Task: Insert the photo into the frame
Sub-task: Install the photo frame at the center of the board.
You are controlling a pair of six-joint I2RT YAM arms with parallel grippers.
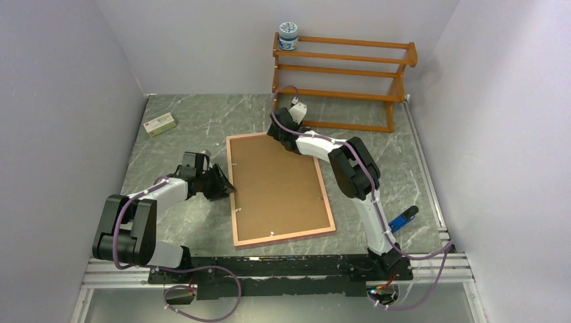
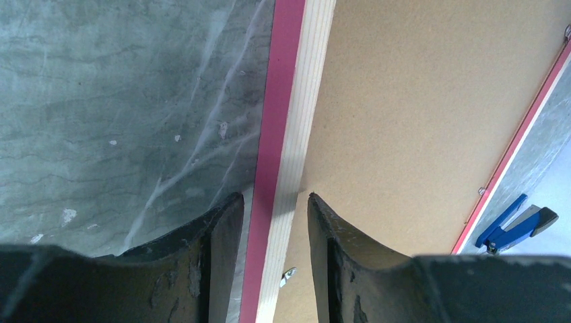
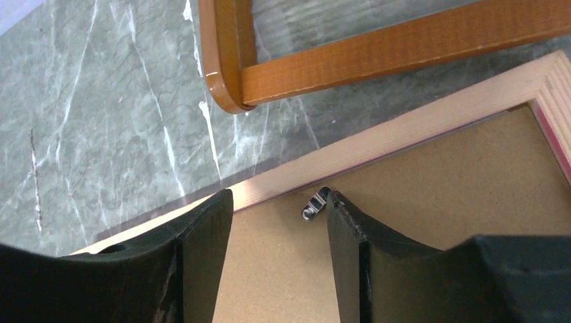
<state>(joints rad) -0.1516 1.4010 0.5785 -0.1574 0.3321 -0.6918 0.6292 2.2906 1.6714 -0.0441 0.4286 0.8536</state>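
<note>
The frame (image 1: 283,237) lies face down on the table, its pale wood back up and a pink edge showing. A brown fibreboard panel (image 1: 276,188) fills it. The photo is not in view. My left gripper (image 1: 225,183) is open and straddles the frame's left rail (image 2: 286,101), one finger on each side with gaps between; a small metal clip (image 2: 287,274) lies between the fingers. My right gripper (image 1: 277,134) is open over the panel (image 3: 438,182) at the frame's far rail (image 3: 417,121). Its right fingertip (image 3: 337,202) is against a metal clip (image 3: 315,203).
An orange-brown wooden rack (image 1: 343,70) stands at the back right, close behind the frame, with a blue-lidded jar (image 1: 288,36) on top. A small box (image 1: 160,124) lies at the back left. A blue stapler (image 1: 402,219) lies by the right arm's base.
</note>
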